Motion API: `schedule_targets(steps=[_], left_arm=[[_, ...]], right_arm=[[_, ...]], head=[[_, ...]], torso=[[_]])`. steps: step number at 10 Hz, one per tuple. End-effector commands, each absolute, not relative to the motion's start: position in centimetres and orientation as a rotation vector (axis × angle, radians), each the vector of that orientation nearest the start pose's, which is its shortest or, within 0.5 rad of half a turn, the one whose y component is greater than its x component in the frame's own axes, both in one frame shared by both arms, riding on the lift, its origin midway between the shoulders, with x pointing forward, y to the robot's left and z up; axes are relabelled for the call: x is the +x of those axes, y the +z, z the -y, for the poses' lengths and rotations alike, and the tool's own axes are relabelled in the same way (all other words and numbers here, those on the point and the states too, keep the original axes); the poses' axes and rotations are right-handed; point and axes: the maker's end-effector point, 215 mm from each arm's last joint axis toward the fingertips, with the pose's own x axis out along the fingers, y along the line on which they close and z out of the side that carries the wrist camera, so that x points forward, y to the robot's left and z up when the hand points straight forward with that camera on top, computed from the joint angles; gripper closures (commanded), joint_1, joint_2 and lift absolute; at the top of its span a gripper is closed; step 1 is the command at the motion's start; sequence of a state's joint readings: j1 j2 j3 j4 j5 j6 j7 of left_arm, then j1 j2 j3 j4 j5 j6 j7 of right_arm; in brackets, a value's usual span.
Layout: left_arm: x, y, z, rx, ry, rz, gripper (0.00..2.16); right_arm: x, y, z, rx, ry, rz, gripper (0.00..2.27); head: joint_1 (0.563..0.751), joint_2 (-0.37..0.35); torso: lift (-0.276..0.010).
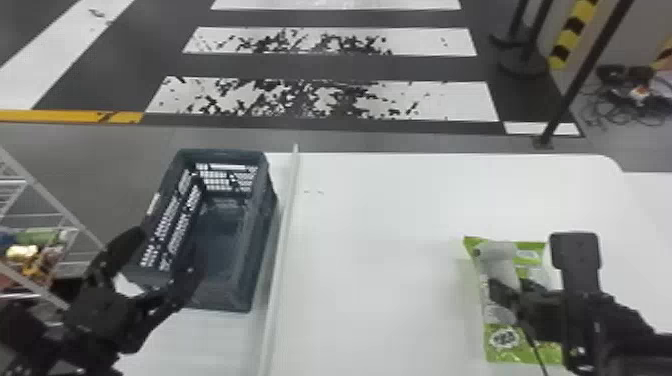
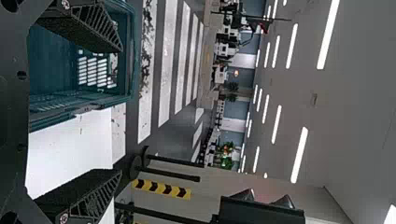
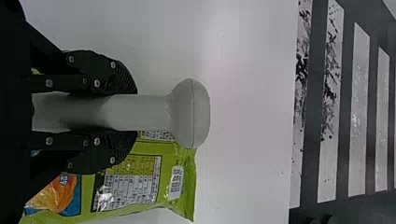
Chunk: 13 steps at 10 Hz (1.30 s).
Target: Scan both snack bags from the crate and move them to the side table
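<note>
A wide lane crosses the white tabletop point(image 1: 380, 215) between the crate's point(image 1: 261, 225) high walls and the green snack bag point(image 1: 505, 350), where a gray scanner point(image 3: 191, 114) (bulbous end outward) obstructs a reach from above

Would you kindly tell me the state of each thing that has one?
Snack bag: lying on the white table, label side up.
Scanner: gripped, over the bag.
Crate: upright, open-topped.
Left gripper: open, by the crate.
Right gripper: closed on the scanner.
</note>
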State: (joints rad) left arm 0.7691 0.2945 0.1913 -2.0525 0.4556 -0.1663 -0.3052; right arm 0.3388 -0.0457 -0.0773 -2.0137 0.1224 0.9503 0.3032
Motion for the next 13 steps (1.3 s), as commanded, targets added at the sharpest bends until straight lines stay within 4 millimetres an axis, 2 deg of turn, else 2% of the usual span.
schedule_targets(steps=[1,4,6,8,10,12,13], left_arm=[[36.1,-35.3,-29.2,-0.110,-0.255,-0.071,0.08],[36.0,-35.2,-29.3,-0.109,-0.254,-0.069,0.08],[36.0,-35.1,-29.2,-0.110,-0.257,-0.066,0.08],[36.1,-34.7,-29.0,-0.110,-0.261,-0.059,0.08],[36.1,-34.6,-28.8,-0.112,-0.265,-0.057,0.08],[35.9,-34.6,-28.8,-0.111,-0.265,-0.062,0.08],[35.8,-34.6,-28.8,-0.110,-0.264,-0.063,0.08]], right_arm=[[39.1,-53.7,25.2,-0.019,0.139,-0.857,2.25],[39.1,-53.5,25.2,-0.019,0.142,-0.851,2.25],[39.4,-51.1,26.8,0.010,0.118,-0.801,2.25],[39.4,-49.6,31.0,0.055,0.064,-0.770,2.25],[39.6,-48.4,36.0,0.062,0.035,-0.726,2.25],[39.2,-48.5,40.8,0.034,0.015,-0.709,2.25],[38.8,-49.3,43.1,0.030,0.011,-0.717,2.25]], head=[[0.695,0.060],[0.695,0.062],[0.695,0.059],[0.695,0.031],[0.695,-0.043],[0.695,-0.109],[0.695,-0.151]], torso=[[-0.029],[-0.029],[-0.029],[-0.029],[-0.029],[-0.029],[-0.029]])
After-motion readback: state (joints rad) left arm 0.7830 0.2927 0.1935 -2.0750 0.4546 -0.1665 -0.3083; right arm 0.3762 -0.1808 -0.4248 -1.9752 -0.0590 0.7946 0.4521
